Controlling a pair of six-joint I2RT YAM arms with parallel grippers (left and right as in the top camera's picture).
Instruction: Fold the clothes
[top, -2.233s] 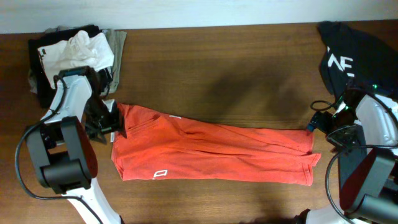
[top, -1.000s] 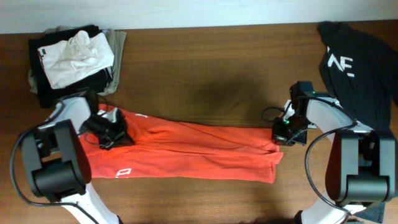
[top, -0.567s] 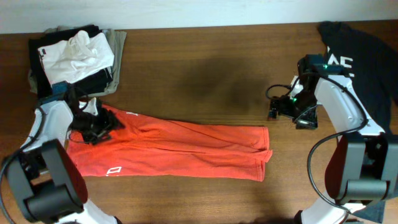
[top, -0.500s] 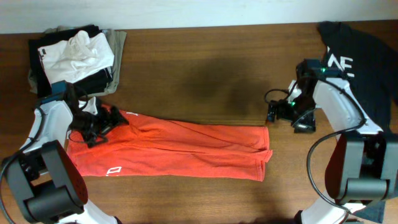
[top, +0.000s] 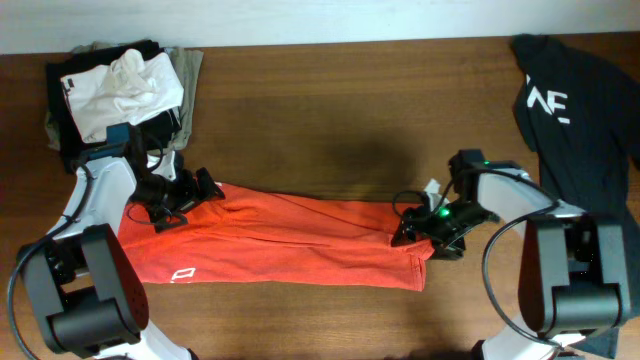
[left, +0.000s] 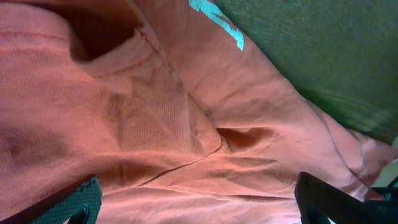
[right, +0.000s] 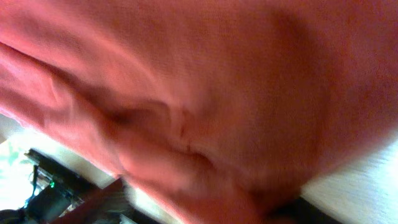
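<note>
The red-orange T-shirt (top: 300, 245) lies across the table as a long folded strip, with white print (top: 183, 273) near its left end. My left gripper (top: 195, 192) is open just above the shirt's upper left end. In the left wrist view its fingers (left: 199, 208) are spread wide over wrinkled red cloth (left: 186, 124). My right gripper (top: 403, 228) is low at the shirt's right end and looks open. The right wrist view is blurred and filled with red cloth (right: 205, 81). The black T-shirt (top: 575, 90) with white letters lies at the back right.
A stack of folded black, white and olive clothes (top: 115, 90) sits at the back left corner. The brown wooden table (top: 340, 120) shows bare wood behind the red shirt. The black shirt hangs over the right edge.
The red shirt was dragged leftward by both grippers. The right gripper let go, lifted away toward the back, and has now come down onto the shirt's right end. The left gripper shifted right.
</note>
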